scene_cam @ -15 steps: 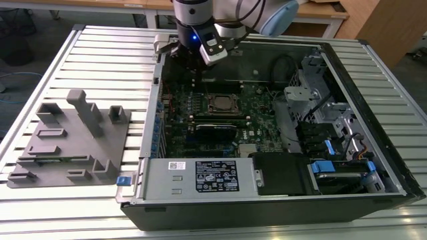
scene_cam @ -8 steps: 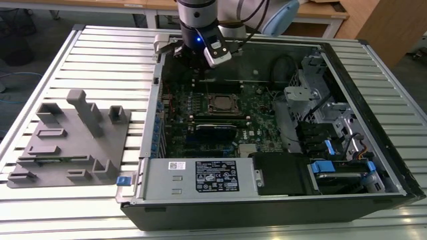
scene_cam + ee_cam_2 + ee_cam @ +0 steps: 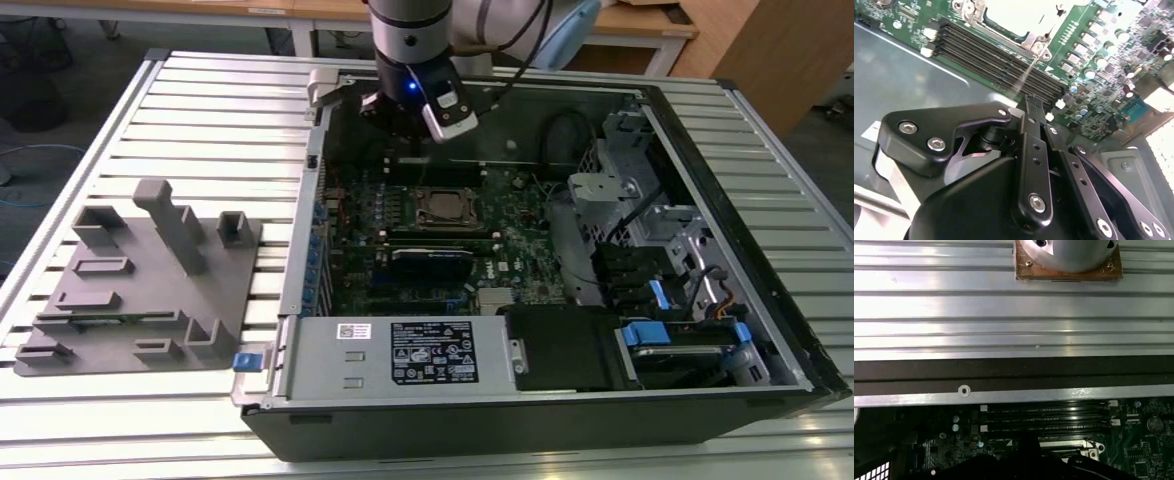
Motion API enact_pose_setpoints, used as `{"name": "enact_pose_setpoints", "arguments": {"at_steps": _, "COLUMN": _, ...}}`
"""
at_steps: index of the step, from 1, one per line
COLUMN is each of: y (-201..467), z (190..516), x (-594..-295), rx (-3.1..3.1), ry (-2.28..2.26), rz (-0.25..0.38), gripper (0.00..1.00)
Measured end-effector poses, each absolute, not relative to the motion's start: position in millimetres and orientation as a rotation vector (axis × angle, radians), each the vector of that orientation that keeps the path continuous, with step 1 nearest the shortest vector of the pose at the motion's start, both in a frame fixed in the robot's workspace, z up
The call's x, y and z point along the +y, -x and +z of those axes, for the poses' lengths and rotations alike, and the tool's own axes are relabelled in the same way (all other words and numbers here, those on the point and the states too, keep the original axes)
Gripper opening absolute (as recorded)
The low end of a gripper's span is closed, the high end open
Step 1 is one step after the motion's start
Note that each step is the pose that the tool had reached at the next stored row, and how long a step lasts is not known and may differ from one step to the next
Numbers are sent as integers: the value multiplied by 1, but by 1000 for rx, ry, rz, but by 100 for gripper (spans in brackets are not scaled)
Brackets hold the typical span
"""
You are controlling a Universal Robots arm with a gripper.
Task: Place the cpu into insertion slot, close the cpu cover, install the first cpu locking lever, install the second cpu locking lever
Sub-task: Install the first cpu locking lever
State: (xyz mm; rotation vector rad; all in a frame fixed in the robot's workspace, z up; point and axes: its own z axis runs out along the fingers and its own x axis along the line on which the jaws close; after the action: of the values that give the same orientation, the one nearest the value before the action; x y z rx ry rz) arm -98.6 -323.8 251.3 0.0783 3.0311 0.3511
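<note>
Where the chip [image 3: 1014, 12] lies: I judge it sits in its socket [image 3: 415, 211], under the cover plate [image 3: 1026, 40].
End effector [image 3: 1033, 103]: narrow, holding nothing, near the memory slots [image 3: 989, 55].
Handling: light, stiff, fragile; I would touch edges only.

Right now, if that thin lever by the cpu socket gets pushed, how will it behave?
The lever looks like thin bare wire, so probably springy and light. Its smooth, shiny metal may slip sideways when pushed.
</note>
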Motion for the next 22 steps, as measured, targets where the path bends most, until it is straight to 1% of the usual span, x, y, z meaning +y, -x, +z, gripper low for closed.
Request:
{"name": "enact_pose_setpoints", "arguments": {"at_steps": 5, "y": 92, "z": 251, "x": -328, "rx": 3028, "ry": -80, "rz": 379, "gripper": 11}}
{"name": "enact_pose_setpoints", "arguments": {"at_steps": 22, "y": 83, "z": 249, "x": -330, "rx": 3028, "ry": -80, "rz": 385, "gripper": 11}}
